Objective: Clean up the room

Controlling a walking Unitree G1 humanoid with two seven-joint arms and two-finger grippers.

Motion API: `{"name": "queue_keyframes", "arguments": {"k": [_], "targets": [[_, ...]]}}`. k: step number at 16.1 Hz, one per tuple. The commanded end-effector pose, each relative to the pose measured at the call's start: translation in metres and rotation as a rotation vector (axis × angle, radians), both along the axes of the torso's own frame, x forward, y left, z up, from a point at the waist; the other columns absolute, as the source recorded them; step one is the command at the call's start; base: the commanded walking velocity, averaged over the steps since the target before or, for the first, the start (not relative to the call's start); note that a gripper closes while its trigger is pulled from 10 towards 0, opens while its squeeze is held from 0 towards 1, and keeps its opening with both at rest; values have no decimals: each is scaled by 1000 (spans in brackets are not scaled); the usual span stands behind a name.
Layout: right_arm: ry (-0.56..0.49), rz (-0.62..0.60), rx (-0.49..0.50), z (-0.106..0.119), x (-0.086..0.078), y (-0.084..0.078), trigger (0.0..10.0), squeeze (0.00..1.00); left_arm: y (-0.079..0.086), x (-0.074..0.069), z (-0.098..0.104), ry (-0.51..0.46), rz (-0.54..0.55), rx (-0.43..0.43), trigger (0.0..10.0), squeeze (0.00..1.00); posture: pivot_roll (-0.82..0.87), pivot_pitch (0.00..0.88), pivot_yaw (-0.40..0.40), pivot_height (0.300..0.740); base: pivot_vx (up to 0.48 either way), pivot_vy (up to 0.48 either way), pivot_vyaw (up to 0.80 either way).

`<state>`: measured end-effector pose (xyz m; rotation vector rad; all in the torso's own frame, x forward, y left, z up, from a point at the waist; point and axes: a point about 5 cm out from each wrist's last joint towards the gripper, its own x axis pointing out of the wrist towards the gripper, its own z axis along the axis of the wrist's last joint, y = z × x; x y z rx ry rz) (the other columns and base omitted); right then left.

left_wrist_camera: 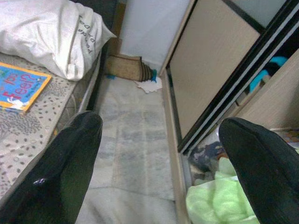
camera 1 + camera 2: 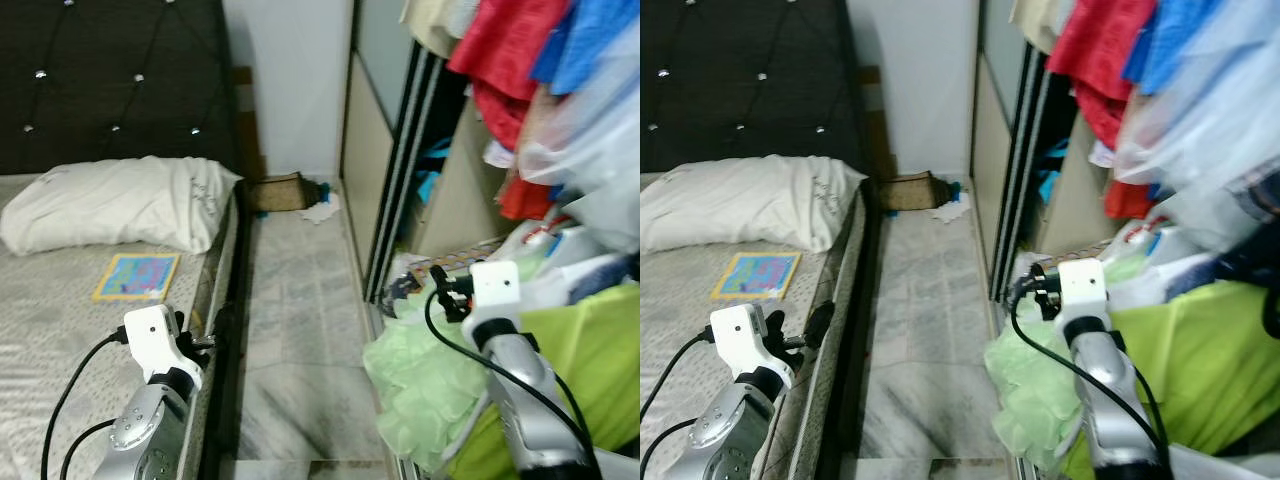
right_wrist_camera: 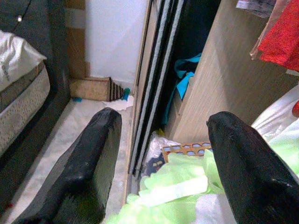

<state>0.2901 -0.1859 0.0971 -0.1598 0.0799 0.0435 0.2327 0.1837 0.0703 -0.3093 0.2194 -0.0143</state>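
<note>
Beside the sliding wardrobe door [image 2: 385, 200], at the right edge of the marble floor [image 2: 300, 300], a heap of pale green cloth [image 2: 420, 390] is seen spilling out of the wardrobe bottom, with a brighter lime sheet [image 2: 590, 370] behind it; this heap is judged the likeliest thing to be tidied. It is expected to be light, limp and shapeless, so a hold is best taken on a bunched fold near its upper edge, where fabric can be pinched thick. The right gripper [image 3: 163, 154] is held just above that heap with fingers spread wide and nothing between them; the left gripper [image 1: 159, 163] is likewise parted and empty, over the mattress edge [image 2: 215, 290]. On the quilted, speckled mattress a soft white pillow [image 2: 110, 205] and a thin, stiff picture book [image 2: 137, 276] are lying. At the far end of the floor, by the wall, a woven brown mat [image 2: 275, 192] and crumpled white paper [image 2: 320, 210] can be made out.
</note>
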Motion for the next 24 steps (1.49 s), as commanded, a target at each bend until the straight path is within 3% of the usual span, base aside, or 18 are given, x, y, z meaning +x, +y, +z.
{"name": "queue_keyframes", "arguments": {"k": [1,4,6,9,14,24], "targets": [[-13,-16,18,3,5,0,10000,0,5,2,0,6,16,32,10000,0,-96,0,3,740,0,0,0],[-24,-40,88,5,16,9,10000,0,18,8,-1,31,21,109,10000,0,-89,0,24,740,0,0,0],[-27,-21,173,7,30,34,10000,0,31,25,9,-7,48,132,10000,0,-84,0,29,740,0,0,0],[4,26,191,1,32,52,10000,0,24,27,7,-14,37,122,10000,0,-72,0,23,740,0,0,0],[14,32,191,-6,35,61,10000,0,12,27,1,-17,15,79,10000,0,-78,0,13,740,50,0,0],[36,48,170,-16,32,55,10000,0,7,27,0,-28,4,68,10000,0,-88,0,11,740,368,0,0]]}}
